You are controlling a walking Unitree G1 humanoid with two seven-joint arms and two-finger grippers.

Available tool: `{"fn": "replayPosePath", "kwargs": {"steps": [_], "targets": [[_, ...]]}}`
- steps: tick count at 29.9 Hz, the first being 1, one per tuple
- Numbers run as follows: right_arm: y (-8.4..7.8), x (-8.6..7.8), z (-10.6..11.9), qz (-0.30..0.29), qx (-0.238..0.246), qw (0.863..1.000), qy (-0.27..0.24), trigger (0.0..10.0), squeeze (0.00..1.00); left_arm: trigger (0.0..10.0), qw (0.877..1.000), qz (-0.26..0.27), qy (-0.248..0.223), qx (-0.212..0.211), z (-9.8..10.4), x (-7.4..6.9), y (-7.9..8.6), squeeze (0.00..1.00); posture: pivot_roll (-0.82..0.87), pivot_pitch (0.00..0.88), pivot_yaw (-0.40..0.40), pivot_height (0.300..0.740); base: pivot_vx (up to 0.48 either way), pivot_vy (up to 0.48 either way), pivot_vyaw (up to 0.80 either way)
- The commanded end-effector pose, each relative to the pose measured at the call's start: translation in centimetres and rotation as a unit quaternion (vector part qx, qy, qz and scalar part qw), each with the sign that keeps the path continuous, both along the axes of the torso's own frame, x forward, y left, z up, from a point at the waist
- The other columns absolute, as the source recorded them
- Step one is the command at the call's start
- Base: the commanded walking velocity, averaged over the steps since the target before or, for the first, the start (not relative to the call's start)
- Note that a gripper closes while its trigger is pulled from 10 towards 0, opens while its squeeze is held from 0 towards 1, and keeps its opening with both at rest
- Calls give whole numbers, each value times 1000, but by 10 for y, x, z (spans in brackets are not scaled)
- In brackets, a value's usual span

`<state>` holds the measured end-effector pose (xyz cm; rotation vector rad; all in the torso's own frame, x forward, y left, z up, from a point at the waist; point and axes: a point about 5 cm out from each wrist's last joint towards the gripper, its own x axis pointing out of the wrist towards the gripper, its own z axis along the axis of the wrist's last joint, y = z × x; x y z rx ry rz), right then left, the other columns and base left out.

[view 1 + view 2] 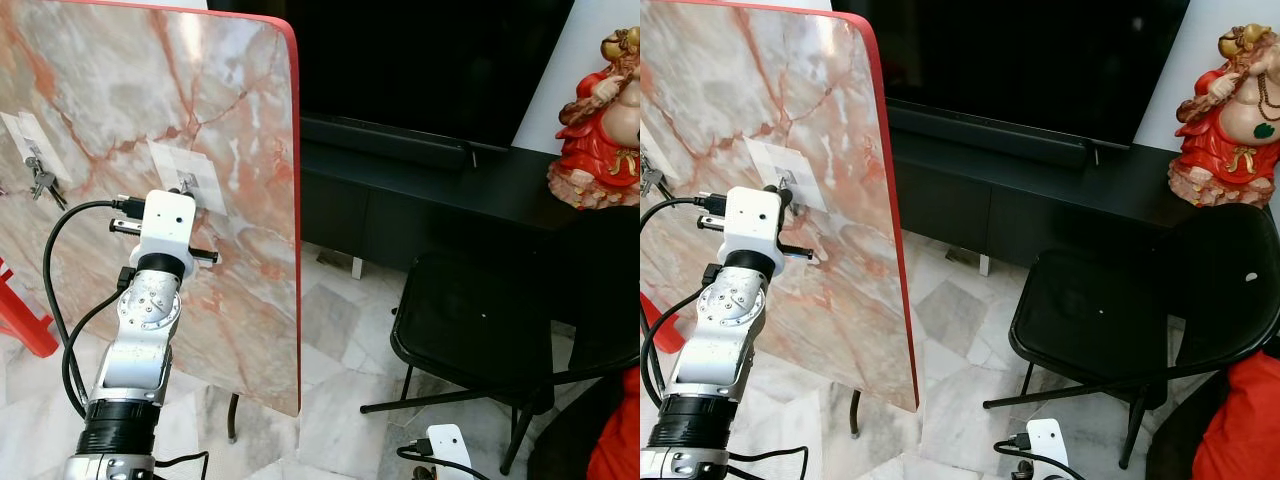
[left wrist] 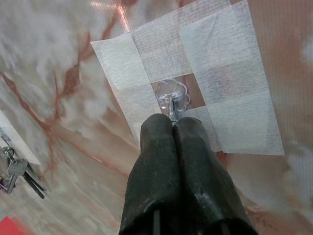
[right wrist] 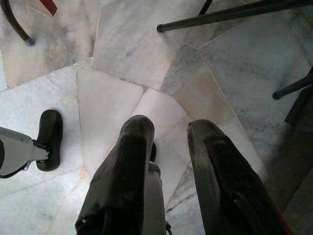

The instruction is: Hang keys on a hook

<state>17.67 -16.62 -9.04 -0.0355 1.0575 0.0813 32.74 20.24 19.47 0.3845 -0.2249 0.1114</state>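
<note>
bright even daylight, all views sharp, soft glare on the marble board (image 1: pixel 150 90), TV screen (image 1: pixel 420 60) near black

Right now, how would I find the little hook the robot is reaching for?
Look at the big pink marble board with the red edge, leaning by the black TV stand. On it is a square white tape patch; at its middle sits the clear hook, right at the left tool. The other patch's hook already holds keys.
</note>
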Motion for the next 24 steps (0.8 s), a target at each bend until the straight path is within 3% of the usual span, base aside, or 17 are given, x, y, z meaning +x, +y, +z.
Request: {"fn": "replayPosePath", "kwargs": {"steps": [1, 24], "targets": [[-2, 5, 2, 1, -2, 1000, -8, 10000, 0, 10000, 1000, -19, -6, 6, 5, 3, -6, 0, 54, 0, -38, 740, 0, 0, 0], [-2, 7, 3, 0, -2, 1000, -11, 10000, 0, 10000, 997, -61, 18, 36, 0, 7, -16, 0, 53, 0, -37, 740, 0, 0, 0]]}}
